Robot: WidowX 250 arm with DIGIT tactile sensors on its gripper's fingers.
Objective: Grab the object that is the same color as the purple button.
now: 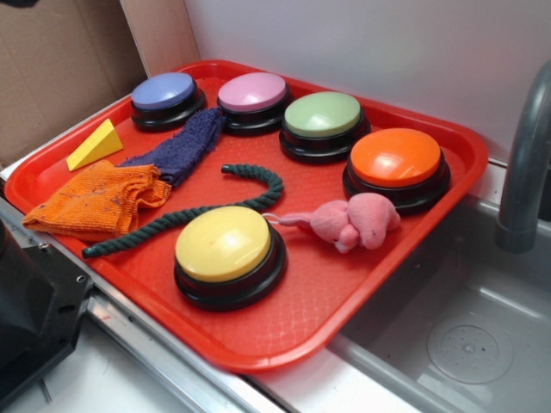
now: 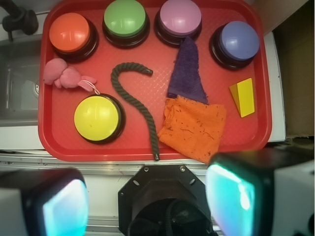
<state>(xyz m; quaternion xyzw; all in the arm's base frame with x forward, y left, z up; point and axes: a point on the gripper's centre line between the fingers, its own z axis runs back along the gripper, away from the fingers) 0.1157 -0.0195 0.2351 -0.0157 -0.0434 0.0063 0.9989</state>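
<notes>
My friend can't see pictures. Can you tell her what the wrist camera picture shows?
A red plastic tray seen from above holds five round dome buttons: orange, green, pink-lilac, blue-violet and yellow. Among them lie a dark purple knitted cloth, an orange knitted cloth, a dark green rope, a pink plush toy and a yellow wedge.

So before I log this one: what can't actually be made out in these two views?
- Gripper: absent from the exterior view; in the wrist view its fingers are blurred and cut by the bottom edge, so contact surfaces are unreadable.
- Purple cloth: its near end lies under the orange cloth, hiding its full length.
- Sink: cut off by the frame in both views.
- Button bases: the domes partly hide them from above.
</notes>
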